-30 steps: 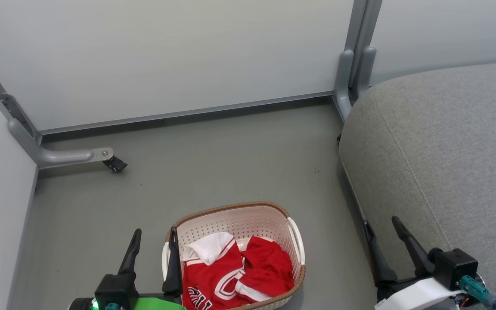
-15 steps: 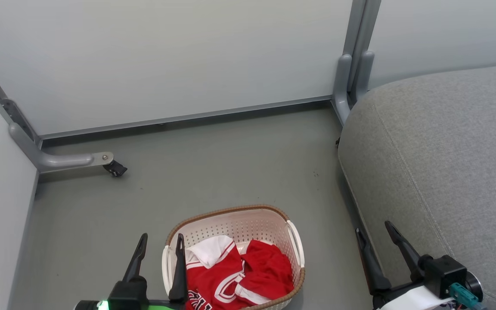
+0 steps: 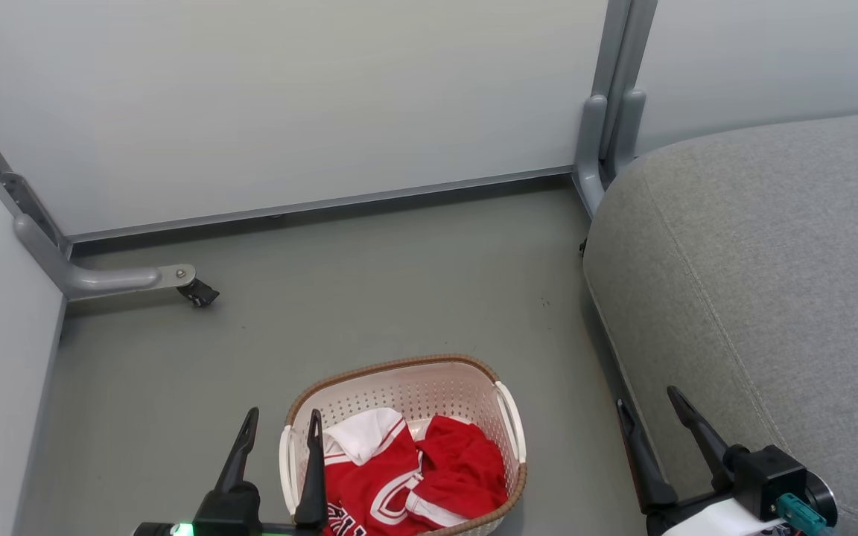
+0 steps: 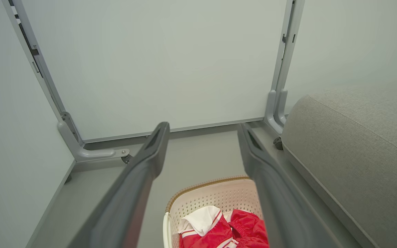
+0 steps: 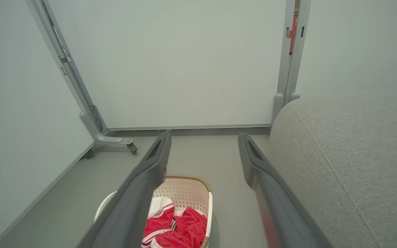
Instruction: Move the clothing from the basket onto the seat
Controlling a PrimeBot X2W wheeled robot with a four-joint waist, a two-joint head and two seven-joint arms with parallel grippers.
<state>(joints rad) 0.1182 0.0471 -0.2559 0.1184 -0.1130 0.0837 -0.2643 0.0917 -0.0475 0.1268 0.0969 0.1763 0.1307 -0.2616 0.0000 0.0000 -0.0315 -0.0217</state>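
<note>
The cream basket (image 3: 429, 383) with a brown rim stands on the grey floor, also seen in the left wrist view (image 4: 212, 196) and the right wrist view (image 5: 188, 191). Red clothing (image 3: 407, 484) with white trim lies crumpled inside it (image 4: 233, 227) (image 5: 177, 227). The big grey seat (image 3: 771, 275) rises at the right (image 4: 357, 144) (image 5: 350, 155). My left gripper (image 3: 283, 419) is open, above the basket's left handle. My right gripper (image 3: 649, 402) is open beside the seat's front edge, right of the basket. Both hold nothing.
Pale partition panels (image 3: 287, 97) wall in the back and left. A grey foot with a black castor (image 3: 194, 290) juts onto the floor at the left. A grey post (image 3: 608, 126) stands in the corner by the seat. Bare floor (image 3: 399, 283) lies beyond the basket.
The whole head view has shifted slightly, so the camera moved. Both grippers sit a little lower in view and the left one is further right; they stay open. Clothing unmoved.
</note>
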